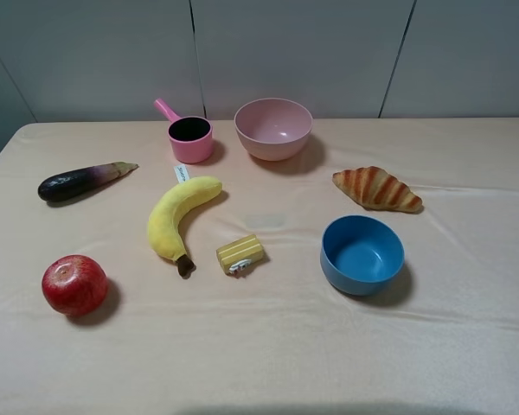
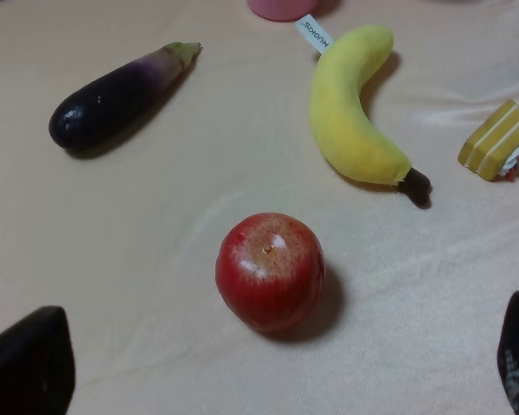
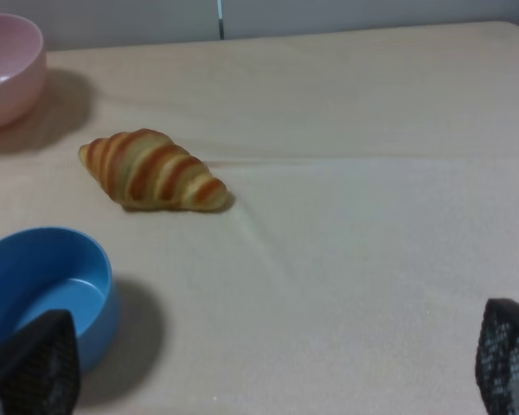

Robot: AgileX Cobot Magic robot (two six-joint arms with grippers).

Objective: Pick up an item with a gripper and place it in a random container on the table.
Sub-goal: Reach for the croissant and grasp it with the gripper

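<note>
The golden-brown croissant [image 1: 378, 188] lies on the peach table [image 1: 268, 346] at the right, and shows in the right wrist view [image 3: 152, 170]. The pale pink bowl [image 1: 273, 128] stands empty at the back middle; its edge shows in the right wrist view [image 3: 9, 69]. No arm shows in the exterior high view. My right gripper [image 3: 268, 380] is open, its fingertips [image 3: 35, 367] wide apart, well short of the croissant. My left gripper [image 2: 268, 367] is open and empty, with a red apple [image 2: 270, 272] ahead of it.
A blue bowl [image 1: 362, 254] stands in front of the croissant. A pink handled cup [image 1: 189, 137], an eggplant [image 1: 80, 181], a banana [image 1: 178, 216], a small yellow block [image 1: 240, 254] and the apple [image 1: 73, 284] lie on the left half.
</note>
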